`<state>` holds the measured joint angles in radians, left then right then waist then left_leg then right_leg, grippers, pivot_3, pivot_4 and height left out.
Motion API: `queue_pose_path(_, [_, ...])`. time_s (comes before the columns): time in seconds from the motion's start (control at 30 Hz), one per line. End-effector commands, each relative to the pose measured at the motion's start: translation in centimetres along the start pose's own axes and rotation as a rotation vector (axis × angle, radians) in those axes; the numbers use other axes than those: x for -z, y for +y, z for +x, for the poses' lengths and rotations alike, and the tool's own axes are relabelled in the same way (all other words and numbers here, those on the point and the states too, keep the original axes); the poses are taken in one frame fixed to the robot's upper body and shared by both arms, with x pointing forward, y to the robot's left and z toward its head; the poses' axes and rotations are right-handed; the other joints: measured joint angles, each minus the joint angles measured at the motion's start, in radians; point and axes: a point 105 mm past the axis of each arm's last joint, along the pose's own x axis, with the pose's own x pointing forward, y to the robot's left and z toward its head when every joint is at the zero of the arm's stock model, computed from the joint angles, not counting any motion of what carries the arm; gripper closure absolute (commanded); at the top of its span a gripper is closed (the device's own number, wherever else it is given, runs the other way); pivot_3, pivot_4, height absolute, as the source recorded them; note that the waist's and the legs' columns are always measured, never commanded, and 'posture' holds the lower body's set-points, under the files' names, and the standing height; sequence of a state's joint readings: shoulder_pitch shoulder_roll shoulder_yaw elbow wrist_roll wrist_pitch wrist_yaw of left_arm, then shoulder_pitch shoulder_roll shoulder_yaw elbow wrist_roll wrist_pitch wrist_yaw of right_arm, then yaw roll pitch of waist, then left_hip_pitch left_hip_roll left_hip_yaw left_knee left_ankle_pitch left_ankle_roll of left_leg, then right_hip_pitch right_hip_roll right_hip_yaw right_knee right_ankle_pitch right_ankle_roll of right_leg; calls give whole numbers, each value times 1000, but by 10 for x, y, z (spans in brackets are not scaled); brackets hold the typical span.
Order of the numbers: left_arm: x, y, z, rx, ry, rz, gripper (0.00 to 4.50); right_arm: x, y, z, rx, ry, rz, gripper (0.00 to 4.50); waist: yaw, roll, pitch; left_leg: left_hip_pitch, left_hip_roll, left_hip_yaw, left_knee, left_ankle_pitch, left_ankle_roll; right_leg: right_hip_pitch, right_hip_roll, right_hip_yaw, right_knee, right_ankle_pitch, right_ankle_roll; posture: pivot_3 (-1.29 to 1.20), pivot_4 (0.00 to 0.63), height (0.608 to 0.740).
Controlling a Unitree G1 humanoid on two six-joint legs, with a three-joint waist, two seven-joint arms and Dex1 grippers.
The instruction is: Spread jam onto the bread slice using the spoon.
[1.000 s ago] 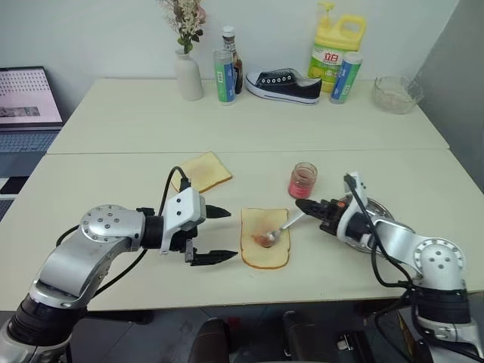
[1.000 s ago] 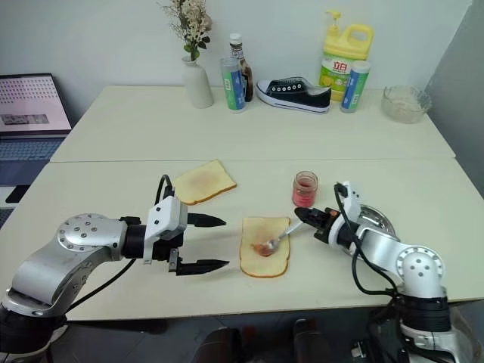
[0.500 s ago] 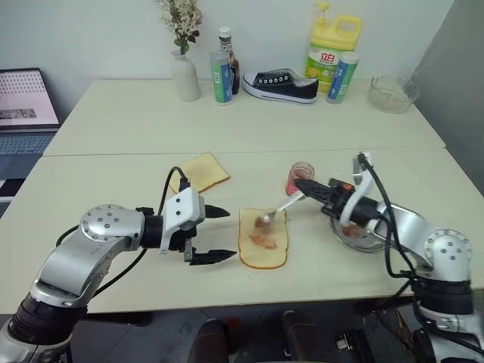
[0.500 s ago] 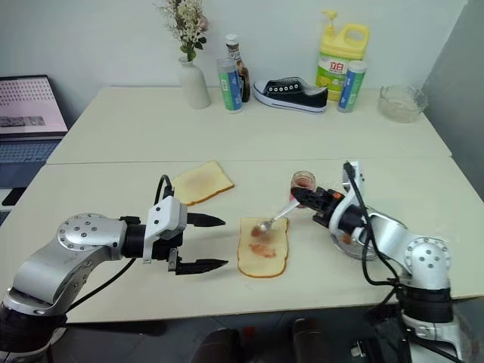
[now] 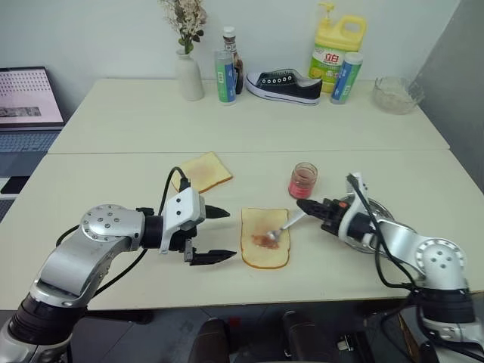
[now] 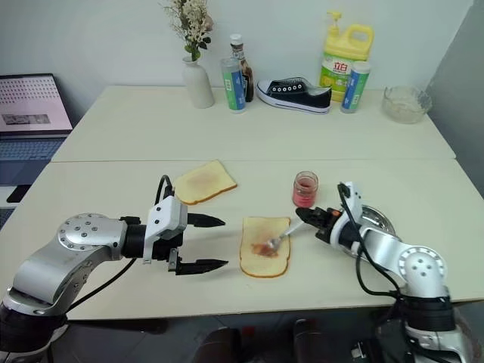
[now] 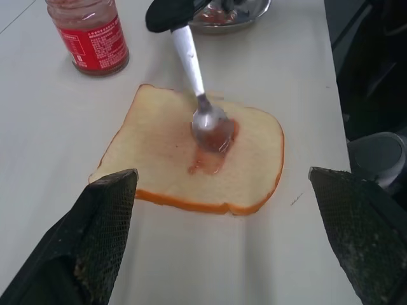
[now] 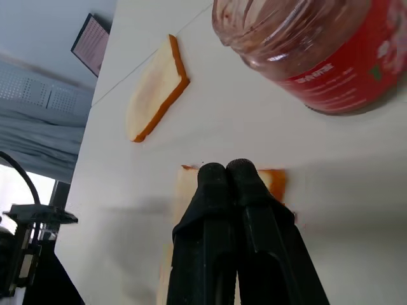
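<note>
Jam jar [image 5: 303, 180] just beyond bread slice [image 5: 265, 237], plain slice [image 5: 203, 171] farther left; right end effector [image 5: 305, 206] clamped on spoon [image 5: 282, 227].

bread slices: 2 [image 5: 265, 237] [image 5: 205, 171] | jam jars: 1 [image 5: 303, 180] | spoons: 1 [image 5: 285, 226] | shoes: 1 [image 5: 283, 85] | vases: 1 [image 5: 189, 76] | glass bowls: 1 [image 5: 396, 94]

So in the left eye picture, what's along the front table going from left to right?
Left hand → bread slice → spoon → right hand → steel dish.
</note>
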<state>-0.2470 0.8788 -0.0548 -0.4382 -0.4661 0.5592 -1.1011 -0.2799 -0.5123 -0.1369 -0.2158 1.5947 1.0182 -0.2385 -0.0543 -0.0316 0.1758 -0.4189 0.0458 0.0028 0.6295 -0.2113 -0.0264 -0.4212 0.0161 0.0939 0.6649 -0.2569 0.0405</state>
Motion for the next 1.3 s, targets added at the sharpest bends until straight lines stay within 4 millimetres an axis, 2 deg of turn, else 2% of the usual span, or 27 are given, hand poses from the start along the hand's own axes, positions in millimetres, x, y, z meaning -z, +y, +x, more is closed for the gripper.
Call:
queue_pose_path(0.03, [-8,0,-1,-3,-18,41,0,-9,16,-15,-66,-16,-31,4484,-1,0,0,0,0,0,0,0,0,0,0,0,0,0,0,0,150,740])
queue_pose_path(0.17, [-8,2,-1,-1,-19,45,0,-18,29,-20,-117,-28,-24,4484,-4,0,0,1,0,1,0,0,0,0,0,1,1,0,0,0,150,740])
queue_pose_path(0.3, [-10,2,1,2,-25,49,0,-21,38,-2,-156,-61,36,4484,-6,0,0,1,0,0,0,0,0,0,1,1,1,0,0,0,150,740])
queue_pose_path(0.43, [-11,2,0,4,-24,50,0,-13,41,18,-166,-59,65,4484,-4,0,0,1,0,0,0,0,0,0,1,1,1,0,0,0,150,740])
queue_pose_path(0.57, [-11,-1,-1,9,-19,48,0,5,29,31,-132,-19,60,4484,-2,0,0,0,0,1,0,0,0,0,0,1,0,0,0,0,150,740])
queue_pose_path(0.7, [-9,-3,-4,10,-8,41,0,7,18,22,-108,-5,32,4484,0,0,0,0,0,1,0,0,0,0,0,1,0,0,0,0,150,740])
queue_pose_path(1.0, [-7,-3,-5,13,-3,35,0,3,12,-11,-94,14,-11,4484,-1,0,0,1,0,0,0,0,0,0,0,0,1,0,0,0,150,740])
queue_pose_path(1.17, [-11,0,-2,28,-13,55,0,-15,24,-31,-131,-22,-31,4484,-1,0,0,1,0,0,1,0,0,0,0,1,1,0,0,0,150,740])
queue_pose_path(1.3, [-28,2,5,52,-65,105,0,-44,42,-44,-174,-162,-21,4484,0,0,0,1,0,0,1,0,0,1,0,0,1,0,0,0,150,740])
